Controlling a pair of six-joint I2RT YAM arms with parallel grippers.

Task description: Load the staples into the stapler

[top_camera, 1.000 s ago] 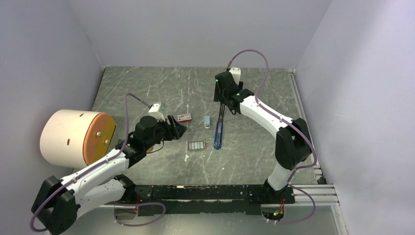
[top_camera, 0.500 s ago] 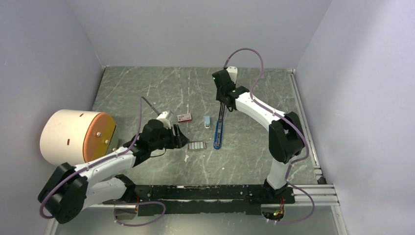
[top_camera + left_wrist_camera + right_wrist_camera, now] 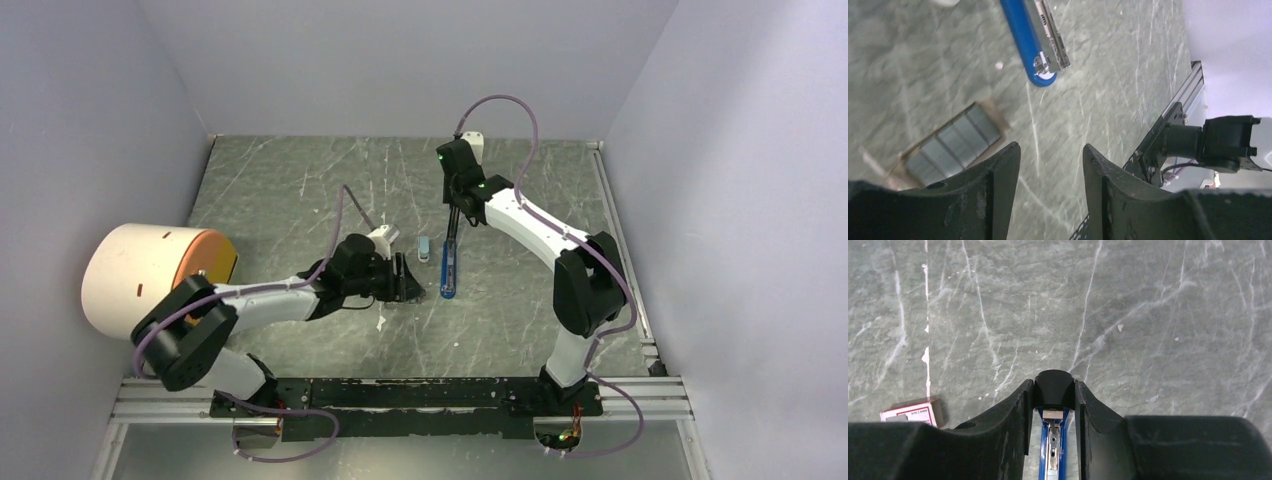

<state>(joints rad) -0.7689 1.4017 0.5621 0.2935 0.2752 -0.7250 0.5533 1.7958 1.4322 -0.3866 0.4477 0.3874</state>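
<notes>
The staples [image 3: 955,142], a flat grey block of strips on a brown card, lie just left of my left gripper's left fingertip [image 3: 1009,152]. My left gripper [image 3: 1050,150] is open, with only table between its fingers. From above, the left gripper [image 3: 408,286] covers the staples. The stapler [image 3: 447,270], slim and bright blue, lies swung open on the table, its metal channel showing [image 3: 1048,30]. My right gripper [image 3: 1053,383] is shut on the stapler's black far end, with the blue rail [image 3: 1041,442] running back between its fingers. From above, the right gripper [image 3: 455,212] stands at that end.
A pale blue-grey piece [image 3: 424,248] lies just left of the stapler. A small red-and-white box [image 3: 910,412] sits further left. A big cream cylinder with an orange face [image 3: 150,280] stands at the left wall. Metal rails [image 3: 640,330] line the right and near edges.
My left arm has swung right and stretched out over the staples, its jaws narrowing a little. My right gripper has closed on the stapler's black end.
</notes>
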